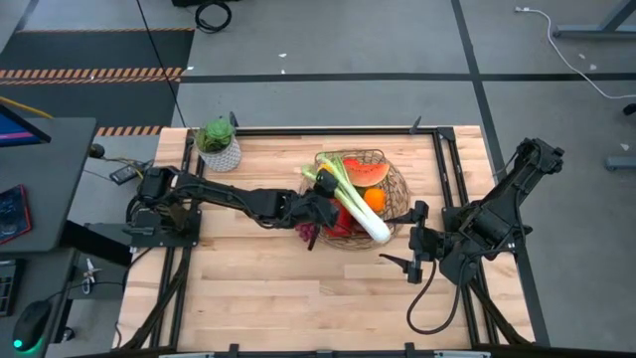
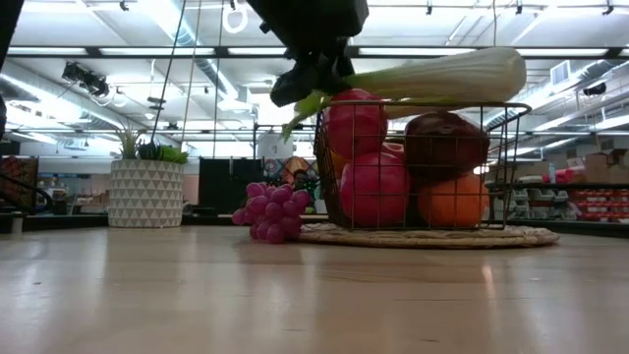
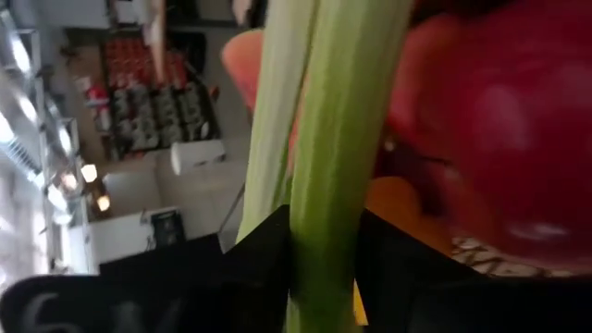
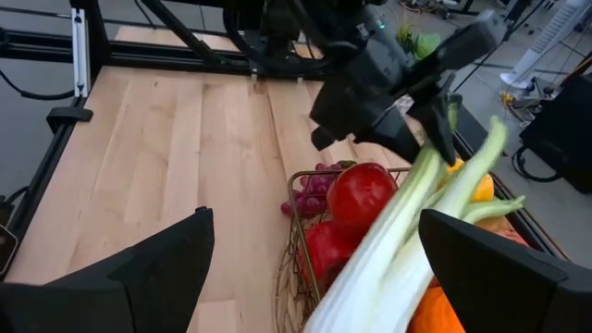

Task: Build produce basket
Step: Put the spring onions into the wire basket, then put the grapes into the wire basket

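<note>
Wooden table [image 1: 248,288] bears basket [image 1: 397,189] of apples [image 2: 373,187], orange [image 2: 452,202]; left fingers [image 3: 250,259] clasp leek [image 1: 360,206], right fingers [image 4: 148,268] gape empty

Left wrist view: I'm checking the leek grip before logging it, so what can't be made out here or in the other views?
- Left wrist view: the leek crosses the middle of the frame; the left tool is cut off by the edge.
- Low view: basket contents behind the front fruit are hidden.
- High view: grapes partly covered by the left arm.
</note>
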`<action>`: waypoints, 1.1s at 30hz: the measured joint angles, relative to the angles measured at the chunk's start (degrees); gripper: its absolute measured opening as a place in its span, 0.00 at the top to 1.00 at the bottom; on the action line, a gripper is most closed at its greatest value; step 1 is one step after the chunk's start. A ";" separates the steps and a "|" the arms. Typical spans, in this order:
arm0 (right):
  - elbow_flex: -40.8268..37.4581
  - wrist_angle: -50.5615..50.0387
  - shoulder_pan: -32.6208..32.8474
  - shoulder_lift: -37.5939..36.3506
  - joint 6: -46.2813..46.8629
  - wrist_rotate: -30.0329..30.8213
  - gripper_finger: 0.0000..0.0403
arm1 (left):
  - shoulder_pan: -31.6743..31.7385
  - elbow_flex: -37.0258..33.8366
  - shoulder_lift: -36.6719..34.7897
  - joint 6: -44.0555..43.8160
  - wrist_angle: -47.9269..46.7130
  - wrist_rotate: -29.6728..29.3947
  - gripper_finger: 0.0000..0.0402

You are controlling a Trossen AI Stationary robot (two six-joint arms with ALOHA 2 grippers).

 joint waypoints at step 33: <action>-4.91 3.04 -1.67 0.13 2.15 -3.75 0.05 | -0.68 -0.04 -8.47 -22.13 -16.15 10.95 0.35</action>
